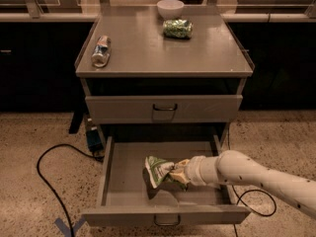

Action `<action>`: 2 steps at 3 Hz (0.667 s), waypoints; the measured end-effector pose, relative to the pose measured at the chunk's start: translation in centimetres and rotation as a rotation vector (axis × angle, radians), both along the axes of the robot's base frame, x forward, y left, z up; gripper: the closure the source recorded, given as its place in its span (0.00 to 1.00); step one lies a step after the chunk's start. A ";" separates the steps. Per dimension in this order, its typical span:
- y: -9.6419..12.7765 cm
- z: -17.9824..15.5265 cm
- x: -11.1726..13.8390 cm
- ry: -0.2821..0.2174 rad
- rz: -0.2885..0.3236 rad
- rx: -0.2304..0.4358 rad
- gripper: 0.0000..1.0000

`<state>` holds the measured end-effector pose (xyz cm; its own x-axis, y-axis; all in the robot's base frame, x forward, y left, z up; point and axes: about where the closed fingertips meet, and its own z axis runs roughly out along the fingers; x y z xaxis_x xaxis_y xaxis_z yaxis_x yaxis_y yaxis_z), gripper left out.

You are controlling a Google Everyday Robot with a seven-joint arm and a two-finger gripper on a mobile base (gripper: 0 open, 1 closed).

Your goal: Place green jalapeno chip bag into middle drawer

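The green jalapeno chip bag (158, 171), crumpled green foil with a pale label panel, is held inside the open middle drawer (123, 186), the lowest drawer of the grey cabinet. Its lower corner hangs a little above the drawer floor. My gripper (177, 176) comes in from the right on a white arm and is shut on the bag's right end, over the middle of the drawer. The drawer is pulled fully out, with its dark loop handle (167, 221) at the front.
The drawer above (164, 108) is closed. On the cabinet top (197, 53) lie a dark-green crinkled packet (177, 28), a white bowl (170, 7) and a tipped can (100, 51). A black cable (47, 179) loops on the floor at left, another at right (256, 201).
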<state>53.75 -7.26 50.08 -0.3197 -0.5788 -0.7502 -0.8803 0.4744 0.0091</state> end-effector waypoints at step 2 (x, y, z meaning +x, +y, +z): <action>2.4 -10.1 2.7 0.047 -0.058 -0.008 1.00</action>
<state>56.50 -4.86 39.99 -0.3879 -0.5645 -0.7286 -0.8499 0.5249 0.0458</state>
